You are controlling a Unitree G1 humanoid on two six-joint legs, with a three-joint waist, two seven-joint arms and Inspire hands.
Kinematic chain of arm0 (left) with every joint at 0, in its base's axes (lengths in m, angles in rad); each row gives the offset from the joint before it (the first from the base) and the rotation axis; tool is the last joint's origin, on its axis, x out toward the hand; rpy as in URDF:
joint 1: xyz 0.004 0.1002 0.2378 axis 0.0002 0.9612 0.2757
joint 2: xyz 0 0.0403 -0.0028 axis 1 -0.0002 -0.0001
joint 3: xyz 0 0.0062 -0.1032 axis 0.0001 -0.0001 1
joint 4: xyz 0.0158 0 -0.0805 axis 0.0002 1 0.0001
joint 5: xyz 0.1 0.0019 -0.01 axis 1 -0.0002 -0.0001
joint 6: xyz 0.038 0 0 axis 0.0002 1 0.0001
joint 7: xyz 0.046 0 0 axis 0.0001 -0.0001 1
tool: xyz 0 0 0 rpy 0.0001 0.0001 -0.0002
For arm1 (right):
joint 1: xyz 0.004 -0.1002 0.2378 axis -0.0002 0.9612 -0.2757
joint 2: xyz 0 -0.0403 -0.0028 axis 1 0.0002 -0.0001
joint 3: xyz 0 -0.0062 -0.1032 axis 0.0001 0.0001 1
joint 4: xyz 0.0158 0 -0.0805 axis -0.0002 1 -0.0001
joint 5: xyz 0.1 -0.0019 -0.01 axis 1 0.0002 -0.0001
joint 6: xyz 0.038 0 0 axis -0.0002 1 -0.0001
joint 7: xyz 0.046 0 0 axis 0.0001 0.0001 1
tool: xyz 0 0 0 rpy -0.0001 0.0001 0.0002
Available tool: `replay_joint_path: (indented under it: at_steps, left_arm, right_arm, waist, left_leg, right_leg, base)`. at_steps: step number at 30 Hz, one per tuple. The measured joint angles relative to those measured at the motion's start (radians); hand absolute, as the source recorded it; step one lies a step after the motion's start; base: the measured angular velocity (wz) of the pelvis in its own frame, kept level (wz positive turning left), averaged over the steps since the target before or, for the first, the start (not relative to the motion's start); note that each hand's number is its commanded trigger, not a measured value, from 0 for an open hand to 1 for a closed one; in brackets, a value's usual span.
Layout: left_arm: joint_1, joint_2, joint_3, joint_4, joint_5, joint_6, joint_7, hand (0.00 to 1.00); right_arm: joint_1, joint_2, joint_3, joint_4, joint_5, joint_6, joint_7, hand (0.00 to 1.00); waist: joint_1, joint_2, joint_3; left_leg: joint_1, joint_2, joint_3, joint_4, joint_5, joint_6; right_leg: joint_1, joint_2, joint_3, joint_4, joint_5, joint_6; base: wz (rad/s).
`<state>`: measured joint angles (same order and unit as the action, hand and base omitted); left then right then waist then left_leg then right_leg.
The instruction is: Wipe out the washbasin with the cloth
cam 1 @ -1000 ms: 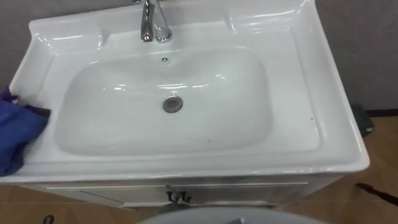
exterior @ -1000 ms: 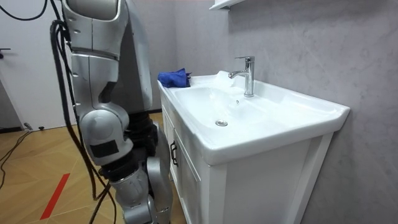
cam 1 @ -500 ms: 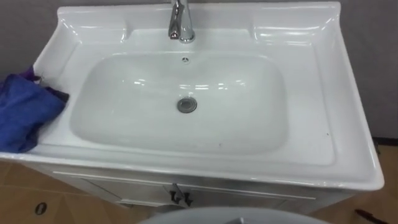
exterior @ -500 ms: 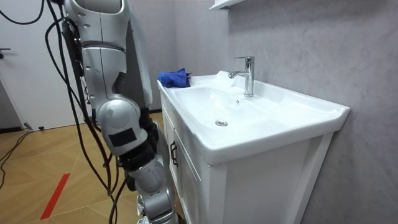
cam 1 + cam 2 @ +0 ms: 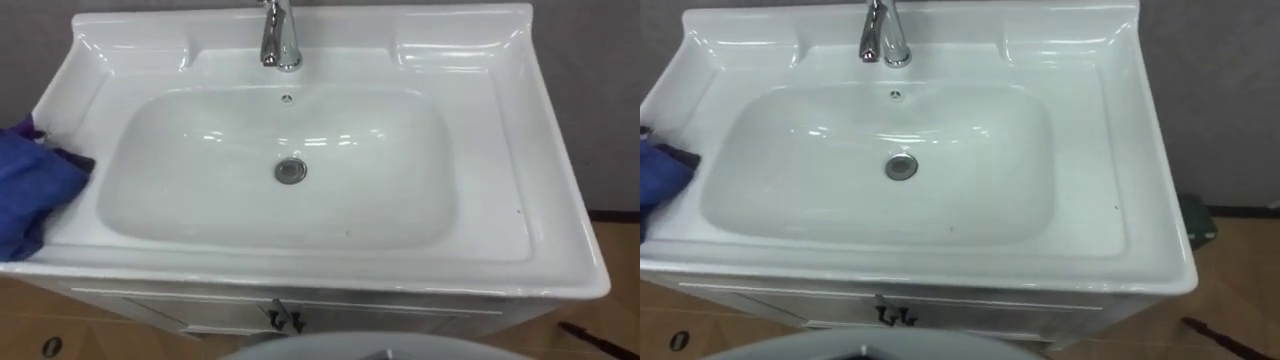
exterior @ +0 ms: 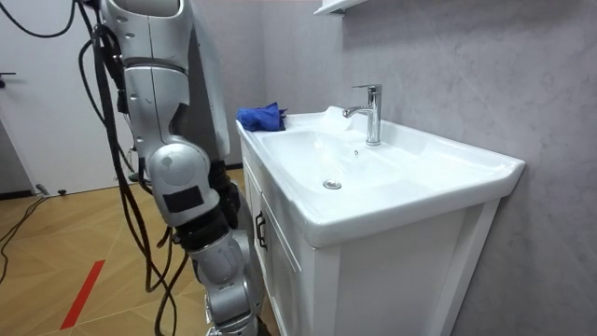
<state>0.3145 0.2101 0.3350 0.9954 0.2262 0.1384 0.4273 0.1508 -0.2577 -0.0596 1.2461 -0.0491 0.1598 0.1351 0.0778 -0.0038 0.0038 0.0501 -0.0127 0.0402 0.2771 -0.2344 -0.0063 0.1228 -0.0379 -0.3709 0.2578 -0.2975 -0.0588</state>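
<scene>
A white basin (image 5: 480, 120) with a round metal drain (image 5: 290, 171) lies straight below me, and the chrome tap (image 5: 279, 38) stands at its back rim. A crumpled blue cloth (image 5: 30, 195) rests on the basin's left rim, also seen as the blue cloth (image 5: 655, 175) and, at the far end of the counter, the blue cloth (image 6: 263, 116). In the room view I stand upright right at the cabinet's front. My left hand (image 6: 221, 183) hangs dark beside my hip, away from the cloth.
The white cabinet (image 6: 280, 261) under the basin has a dark handle (image 5: 282, 318) at its front. Grey wall runs behind the tap. Wooden floor lies to either side, with a dark object (image 5: 1195, 222) on it at the right.
The eye view has shifted back a little, so the cloth sits nearer the left edge. In the room view my body has come closer to the cabinet. The cloth has not moved.
</scene>
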Motion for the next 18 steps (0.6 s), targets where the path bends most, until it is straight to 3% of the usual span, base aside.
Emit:
replay_joint_path:
  at_steps: [3, 4, 5, 9, 10, 12, 18]
  left_arm:
    - [-0.045, -0.001, -0.089, -0.050, 0.063, -0.040, -0.041, 0.00]
    - [-0.058, -0.003, -0.106, -0.065, 0.072, -0.037, -0.048, 0.00]
    - [-0.062, -0.012, -0.101, -0.056, 0.070, -0.021, -0.046, 0.00]
    - [-0.049, -0.015, -0.114, -0.055, 0.073, -0.016, -0.080, 0.00]
    - [-0.051, -0.015, -0.110, -0.055, 0.073, -0.016, -0.086, 0.00]
    - [-0.049, -0.015, -0.110, -0.055, 0.074, -0.016, -0.093, 0.00]
    - [-0.054, -0.016, -0.121, -0.006, 0.101, -0.017, -0.154, 0.00]
  right_arm:
    - [-0.014, 0.001, 0.004, 0.018, -0.004, -0.012, -0.001, 0.00]
    - [-0.013, 0.003, 0.006, 0.019, -0.008, -0.019, 0.000, 0.00]
    - [-0.013, 0.003, 0.007, 0.020, -0.013, -0.020, 0.000, 0.00]
    - [-0.005, 0.006, 0.017, 0.050, -0.021, -0.026, 0.009, 0.00]
    - [0.004, 0.007, 0.018, 0.051, -0.025, -0.026, 0.009, 0.00]
    - [0.007, 0.011, 0.018, 0.050, -0.050, -0.025, 0.008, 0.00]
    - [0.007, 0.028, 0.018, 0.028, -0.080, -0.006, 0.009, 0.00]
  waist:
    - [-0.025, -0.005, 0.0009]
    - [-0.038, -0.009, 0.0011]
    - [-0.047, -0.009, 0.0011]
    - [-0.058, -0.018, 0.0000]
    - [-0.059, -0.018, 0.0056]
    - [-0.060, -0.016, 0.0094]
    - [-0.063, -0.012, 0.0068]
  left_leg:
    - [-0.018, 0.000, 0.007, 0.000, 0.000, 0.000]
    - [-0.020, 0.000, 0.016, -0.001, 0.000, 0.000]
    - [-0.020, 0.000, 0.019, -0.002, 0.000, 0.000]
    - [-0.018, 0.002, 0.047, -0.011, 0.000, 0.000]
    - [-0.018, 0.003, 0.054, -0.013, 0.000, 0.000]
    - [-0.019, 0.006, 0.068, -0.014, -0.001, 0.001]
    - [-0.019, 0.017, 0.102, -0.002, -0.011, 0.013]
  right_leg:
    - [-0.019, -0.001, 0.002, -0.001, 0.001, 0.001]
    - [-0.021, -0.002, 0.004, -0.003, 0.001, 0.001]
    - [-0.023, -0.002, 0.007, -0.003, 0.001, 0.001]
    - [-0.034, -0.001, 0.023, 0.000, 0.003, 0.004]
    - [-0.035, -0.001, 0.025, 0.001, 0.004, 0.004]
    - [-0.040, 0.000, 0.030, 0.004, 0.005, 0.003]
    - [-0.054, -0.001, 0.069, 0.022, 0.005, 0.004]
  base:
    - [-0.04]
    - [-0.08]
    - [-0.15]
    - [-0.09]
    - [0.00]
    - [-0.07]
    - [-0.16]
